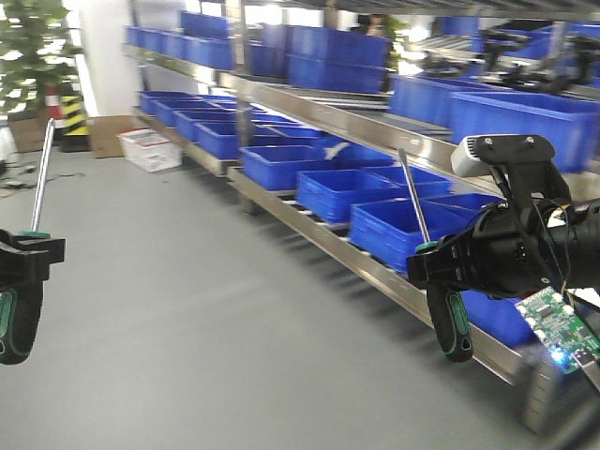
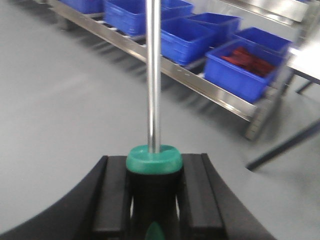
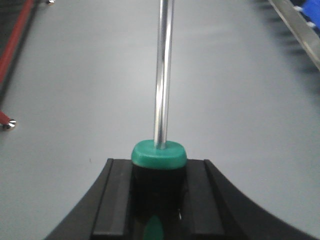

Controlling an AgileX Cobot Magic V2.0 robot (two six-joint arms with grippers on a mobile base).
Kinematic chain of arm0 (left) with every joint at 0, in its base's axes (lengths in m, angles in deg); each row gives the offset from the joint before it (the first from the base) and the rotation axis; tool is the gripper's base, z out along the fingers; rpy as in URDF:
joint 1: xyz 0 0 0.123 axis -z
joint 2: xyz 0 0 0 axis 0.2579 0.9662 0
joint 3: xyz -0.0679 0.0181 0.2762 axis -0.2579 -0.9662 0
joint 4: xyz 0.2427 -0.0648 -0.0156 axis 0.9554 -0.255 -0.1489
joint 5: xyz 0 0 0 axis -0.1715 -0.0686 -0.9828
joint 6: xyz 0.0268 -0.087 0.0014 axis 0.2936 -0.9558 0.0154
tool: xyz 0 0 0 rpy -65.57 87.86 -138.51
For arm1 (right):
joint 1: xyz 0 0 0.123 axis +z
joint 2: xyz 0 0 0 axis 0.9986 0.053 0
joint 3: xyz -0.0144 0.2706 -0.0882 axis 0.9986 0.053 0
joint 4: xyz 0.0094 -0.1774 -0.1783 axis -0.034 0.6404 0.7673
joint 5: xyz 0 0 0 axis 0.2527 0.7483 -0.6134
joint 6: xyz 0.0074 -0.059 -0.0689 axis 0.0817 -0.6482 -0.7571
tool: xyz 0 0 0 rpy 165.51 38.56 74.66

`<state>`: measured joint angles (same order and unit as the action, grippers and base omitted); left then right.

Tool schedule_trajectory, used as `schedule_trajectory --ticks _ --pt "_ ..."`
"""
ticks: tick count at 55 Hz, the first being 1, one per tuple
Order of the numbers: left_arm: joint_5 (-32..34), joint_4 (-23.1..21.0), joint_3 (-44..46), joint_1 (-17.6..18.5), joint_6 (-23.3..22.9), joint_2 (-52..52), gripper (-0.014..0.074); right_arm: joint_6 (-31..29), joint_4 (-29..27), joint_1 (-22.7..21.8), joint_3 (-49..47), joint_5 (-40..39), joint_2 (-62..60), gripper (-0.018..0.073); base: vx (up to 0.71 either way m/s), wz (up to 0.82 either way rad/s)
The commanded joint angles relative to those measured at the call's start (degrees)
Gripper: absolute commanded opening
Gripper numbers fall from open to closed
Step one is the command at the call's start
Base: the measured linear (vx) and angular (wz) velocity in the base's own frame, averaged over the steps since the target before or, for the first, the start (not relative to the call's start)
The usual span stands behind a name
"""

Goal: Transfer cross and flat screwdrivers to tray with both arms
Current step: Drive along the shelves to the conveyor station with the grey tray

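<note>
Matte black right arm [image 1: 525, 248] topped by a pale grey camera housing [image 1: 487, 152]; bare green circuit board [image 1: 555, 328], blue LED [image 1: 561, 355] lit; black, grooved fingers [image 2: 112, 200] on left gripper [image 1: 28, 248] and right gripper [image 1: 433, 267].

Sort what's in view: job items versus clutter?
Job: left screwdriver in left hand; right screwdriver in right hand; no tray in view.
Lying about: blue bins, rack, white crate, plant.
</note>
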<state>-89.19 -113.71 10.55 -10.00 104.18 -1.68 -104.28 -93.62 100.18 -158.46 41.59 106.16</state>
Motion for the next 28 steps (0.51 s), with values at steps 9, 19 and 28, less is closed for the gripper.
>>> schedule_trajectory --ticks 9,19,28 --pt "3.98 -1.79 1.63 0.26 0.00 -1.53 0.0000 -0.14 -0.91 -0.15 -2.07 -4.35 -2.01 -0.0008 0.60 0.63" --pt "3.89 -1.79 1.63 0.26 0.00 -1.53 0.0000 -0.14 -0.91 -0.15 -2.07 -4.40 -2.01 -0.0008 0.61 0.64" --pt "3.89 -1.79 1.63 0.26 0.00 -1.53 0.0000 -0.09 -0.92 -0.15 -2.07 -4.41 -2.01 -0.0008 0.61 0.61"
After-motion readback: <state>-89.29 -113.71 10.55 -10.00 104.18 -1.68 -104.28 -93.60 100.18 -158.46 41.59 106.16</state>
